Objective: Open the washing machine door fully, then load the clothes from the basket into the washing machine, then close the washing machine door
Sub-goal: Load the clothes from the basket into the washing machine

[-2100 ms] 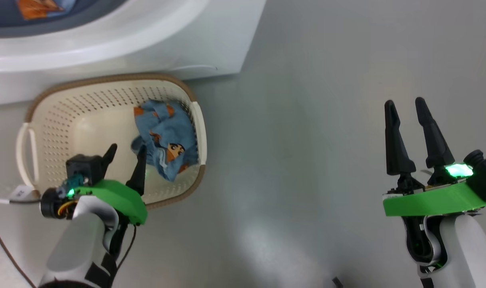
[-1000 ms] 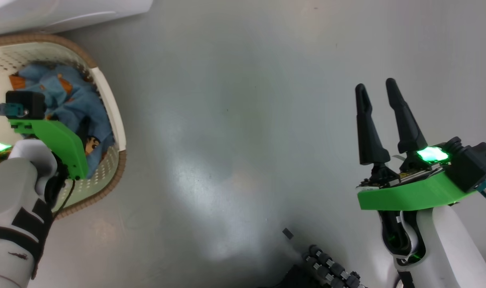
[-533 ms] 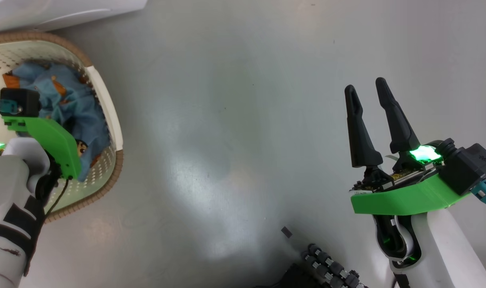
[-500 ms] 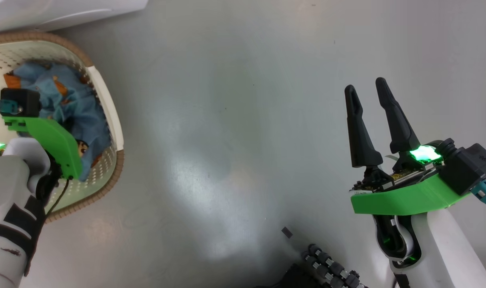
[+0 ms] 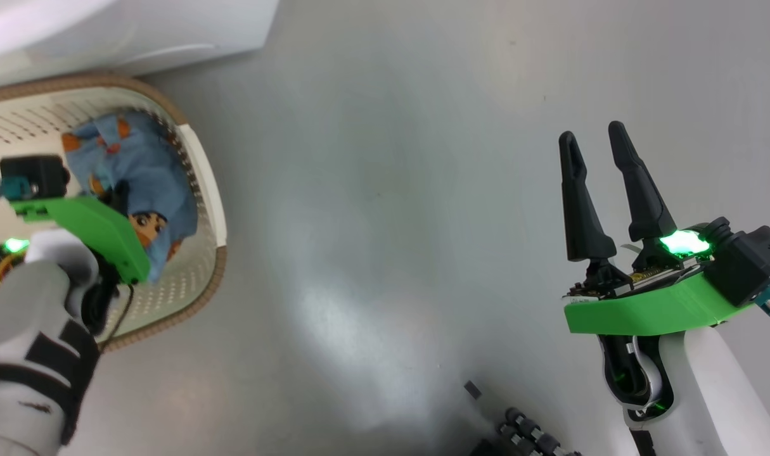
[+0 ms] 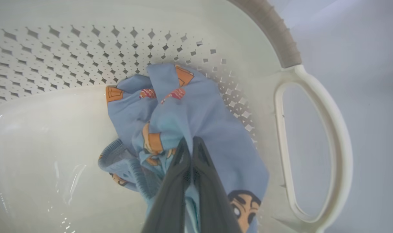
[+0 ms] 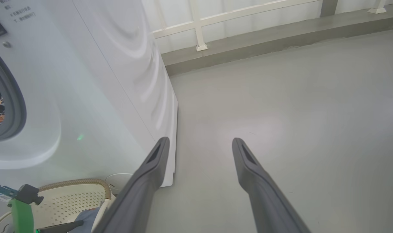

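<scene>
A light-blue garment with a cartoon face, one of the clothes point(image 5: 153, 183) point(image 6: 202, 110), lies bunched against the right wall of the cream basket point(image 5: 208, 190) point(image 6: 312, 84). My left gripper point(image 5: 120, 193) point(image 6: 191, 142) reaches down into the basket and is shut on a fold of this garment. The washing machine point(image 5: 137, 31) point(image 7: 102, 81) stands just behind the basket, its grey gasket ring point(image 7: 13, 106) at the far left. The washing machine door is out of view. Over bare floor to the right, my right gripper point(image 5: 590, 130) point(image 7: 199, 140) is open and holds nothing.
Smooth grey floor point(image 5: 385, 190) spreads to the right of the basket and machine. A low kerb with a white railing point(image 7: 248, 42) runs along the back. A dark ribbed part of the robot point(image 5: 524, 437) and a small dark bit point(image 5: 472, 389) sit at the bottom.
My left gripper's fingers have closed on the blue garment in the basket. The head camera has shifted slightly, so the basket sits further right. The right arm has stayed put.
</scene>
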### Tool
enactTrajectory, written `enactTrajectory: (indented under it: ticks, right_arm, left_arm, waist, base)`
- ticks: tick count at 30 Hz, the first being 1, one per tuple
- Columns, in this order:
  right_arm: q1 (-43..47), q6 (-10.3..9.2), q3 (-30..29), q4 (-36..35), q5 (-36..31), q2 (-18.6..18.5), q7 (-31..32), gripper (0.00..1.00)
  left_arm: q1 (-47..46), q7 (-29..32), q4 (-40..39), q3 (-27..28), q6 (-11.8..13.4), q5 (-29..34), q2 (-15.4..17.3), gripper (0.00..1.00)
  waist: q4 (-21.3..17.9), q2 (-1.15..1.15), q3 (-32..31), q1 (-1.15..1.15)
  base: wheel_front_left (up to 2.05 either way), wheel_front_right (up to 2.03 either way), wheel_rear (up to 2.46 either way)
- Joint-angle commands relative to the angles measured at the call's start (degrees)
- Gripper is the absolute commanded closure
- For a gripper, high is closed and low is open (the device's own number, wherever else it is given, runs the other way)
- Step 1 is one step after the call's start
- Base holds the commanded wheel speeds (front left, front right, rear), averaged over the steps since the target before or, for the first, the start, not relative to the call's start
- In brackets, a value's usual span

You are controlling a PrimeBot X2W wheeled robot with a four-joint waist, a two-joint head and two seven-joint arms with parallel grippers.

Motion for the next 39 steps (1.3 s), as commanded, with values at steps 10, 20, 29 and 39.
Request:
enactTrajectory:
  ticks: [10, 20, 29, 39]
  right_arm:
    - [3.04, 0.25, 0.13, 1.24, -1.45, -0.52, -0.28, 0.0]
    - [6.58, 0.25, -0.7, 3.44, -1.38, -2.33, -0.28, 0.0]
    - [9.84, 0.25, -1.85, 4.33, -1.25, -3.99, -0.28, 0.0]
    - [13.47, 0.25, -2.58, 4.82, -1.25, -5.4, -0.28, 0.0]
  left_arm:
    - [8.28, -8.76, -4.46, 1.12, 0.03, -7.23, 0.27, 1.0]
    - [13.93, -13.56, -8.61, -1.03, 0.03, -9.98, 0.58, 1.0]
    - [18.38, -13.97, -15.49, 5.53, 0.03, -5.08, 1.46, 1.0]
    - [29.06, -13.99, -26.82, 21.46, 0.03, 8.31, -0.06, 1.0]
  waist:
    - [4.5, 0.0, -11.21, 0.0]
    - [7.34, 0.0, -20.83, 0.0]
    - [10.48, 0.0, -27.37, 0.0]
    - [12.76, 0.0, -32.74, 0.0]
  base:
    - [0.0, 0.0, 0.0]
    - [0.0, 0.0, 0.0]
    - [0.0, 0.0, 0.0]
    - [0.0, 0.0, 0.0]
